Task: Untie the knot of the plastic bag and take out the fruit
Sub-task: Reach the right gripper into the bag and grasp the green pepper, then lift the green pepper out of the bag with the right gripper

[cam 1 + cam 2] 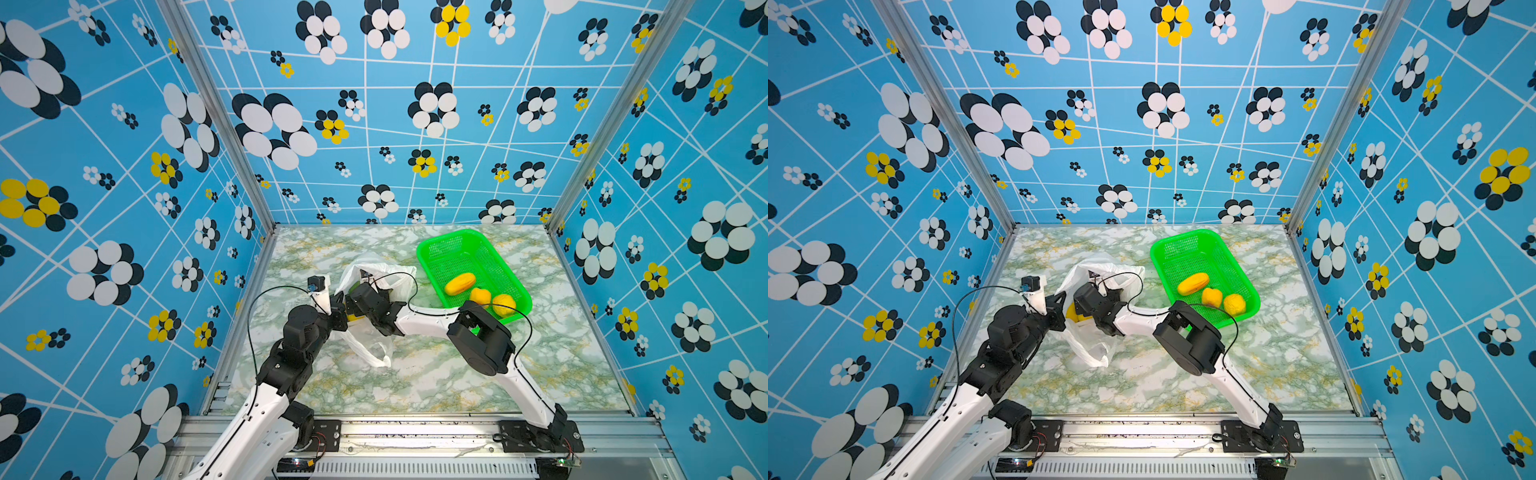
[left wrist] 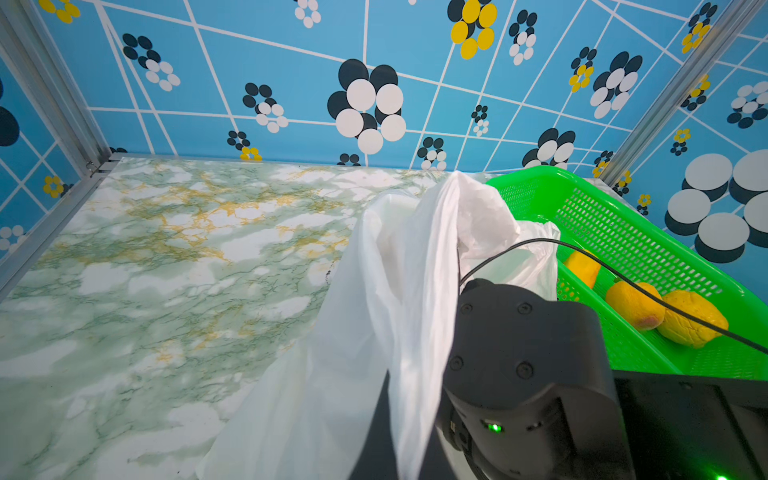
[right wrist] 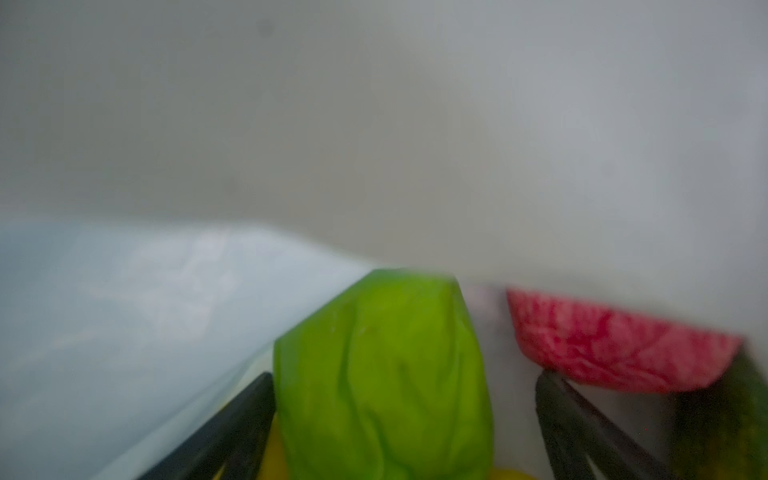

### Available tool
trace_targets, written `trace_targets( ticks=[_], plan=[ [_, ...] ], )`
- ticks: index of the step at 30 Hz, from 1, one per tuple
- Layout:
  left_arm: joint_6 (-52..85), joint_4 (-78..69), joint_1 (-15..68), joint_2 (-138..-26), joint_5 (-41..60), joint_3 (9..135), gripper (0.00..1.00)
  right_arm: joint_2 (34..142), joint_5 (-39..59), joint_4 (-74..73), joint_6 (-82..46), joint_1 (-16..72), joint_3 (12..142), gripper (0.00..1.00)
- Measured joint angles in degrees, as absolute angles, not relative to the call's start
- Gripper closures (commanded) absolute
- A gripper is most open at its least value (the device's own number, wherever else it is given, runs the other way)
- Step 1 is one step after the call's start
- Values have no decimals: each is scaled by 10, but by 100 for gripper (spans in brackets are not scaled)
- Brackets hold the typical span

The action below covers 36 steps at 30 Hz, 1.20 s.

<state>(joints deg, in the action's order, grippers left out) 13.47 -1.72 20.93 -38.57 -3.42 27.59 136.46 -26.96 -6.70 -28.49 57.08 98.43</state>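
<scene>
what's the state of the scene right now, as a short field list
left hand: shut on the plastic bag, holding its edge up
right hand: open, inside the bag, jaws either side of a green fruit
also in bag: red fruit
green basket: three yellow-orange fruits

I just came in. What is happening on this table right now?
The robot is emptying a white plastic bag of toy fruit. The left hand, shut, appears to hold the bag's edge. The right hand is inside the bag, open, with a green fruit between its jaws; a pinkish-red fruit lies beside it. Three yellow-orange fruits already lie in the green basket.
</scene>
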Motion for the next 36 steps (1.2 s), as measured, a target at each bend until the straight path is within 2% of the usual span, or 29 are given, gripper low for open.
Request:
trace_targets(
  ticks=[4, 13, 20, 27, 36],
  plan=[
    [135, -17, 209, -384, -34, 276, 100, 1382, -270, -51, -284, 564, 1011, 2],
    [135, -17, 209, -390, -34, 277, 100, 1399, -262, -55, -260, 553, 1036, 39],
    [135, -21, 209, -428, -44, 291, 100, 1342, -252, -87, -253, 554, 943, 48],
    [133, -17, 209, -502, -43, 325, 100, 1205, -253, -135, -241, 583, 762, 54],
    [133, -12, 209, -518, -39, 333, 100, 1047, -243, -289, -210, 630, 574, 56]
  ],
)
